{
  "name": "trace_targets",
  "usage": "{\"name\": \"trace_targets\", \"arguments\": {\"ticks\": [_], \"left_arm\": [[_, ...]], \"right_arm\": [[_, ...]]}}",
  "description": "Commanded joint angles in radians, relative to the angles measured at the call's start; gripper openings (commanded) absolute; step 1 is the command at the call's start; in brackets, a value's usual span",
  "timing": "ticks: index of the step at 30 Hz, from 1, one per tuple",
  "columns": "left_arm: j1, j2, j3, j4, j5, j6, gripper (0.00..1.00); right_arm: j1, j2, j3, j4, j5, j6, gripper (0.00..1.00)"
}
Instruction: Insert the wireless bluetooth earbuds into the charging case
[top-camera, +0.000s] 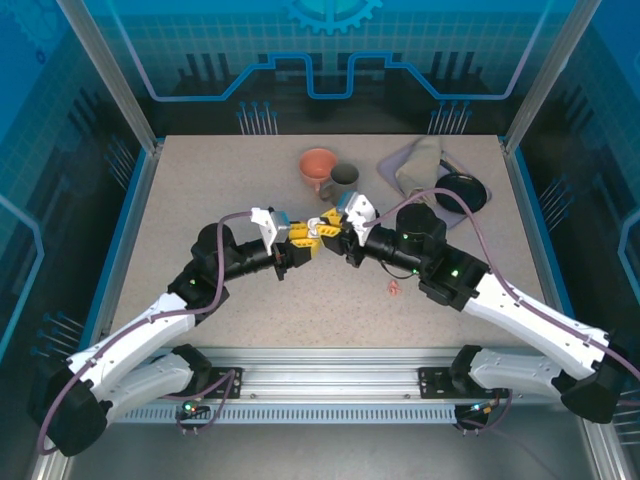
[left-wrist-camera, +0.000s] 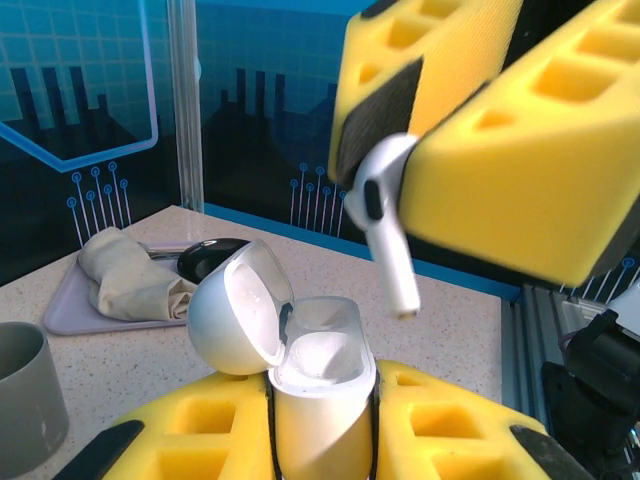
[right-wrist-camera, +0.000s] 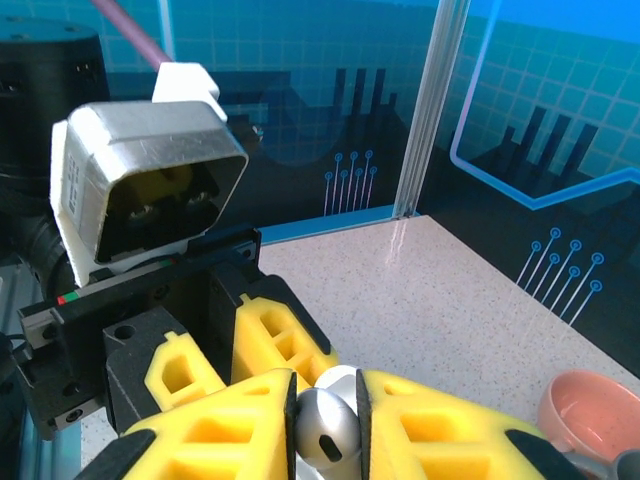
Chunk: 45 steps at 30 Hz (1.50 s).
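Grippers both closed on loads, facing each other in mid-air above the table (top-camera: 200, 200).

Right gripper (right-wrist-camera: 325, 405): yellow pads pinch the head of a white earbud (left-wrist-camera: 385, 225). The stem is free and points down. Judged a sound hold, since the stem must enter first.

Left gripper (left-wrist-camera: 322, 415): pads clamp the body of the case (left-wrist-camera: 320, 375). It is upright with the lid (left-wrist-camera: 238, 315) hinged open to the left, so the mouth faces up at the bud.

Stem tip hangs just above and a little right of the mouth, not touching. Interior looks white; cannot tell one well from the other.

Judgement: alignment stage, insertion not yet done. Next move calls for a small shift over the mouth, then a straight descent.

Outward: pink earbud (top-camera: 393, 288) lies on the table near the right arm, well apart from the case. Cups (top-camera: 330, 170) and tray (top-camera: 440, 160) sit at the far edge, uninvolved.
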Motion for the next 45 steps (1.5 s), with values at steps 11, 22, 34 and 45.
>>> {"name": "trace_targets", "arguments": {"ticks": [11, 22, 34, 45], "left_arm": [[-0.008, -0.003, 0.033, 0.038, 0.021, 0.027, 0.0], [-0.007, -0.003, 0.036, 0.032, 0.018, 0.031, 0.0], [-0.008, -0.004, 0.037, 0.029, 0.016, 0.034, 0.0], [-0.009, -0.013, 0.031, 0.025, 0.011, 0.038, 0.0]], "right_arm": [[0.024, 0.029, 0.007, 0.014, 0.073, -0.03, 0.23], [0.029, 0.051, 0.014, -0.013, 0.064, -0.035, 0.24], [0.029, 0.068, 0.032, -0.092, 0.002, 0.003, 0.25], [-0.003, 0.083, 0.056, -0.113, -0.092, 0.062, 0.29]]}}
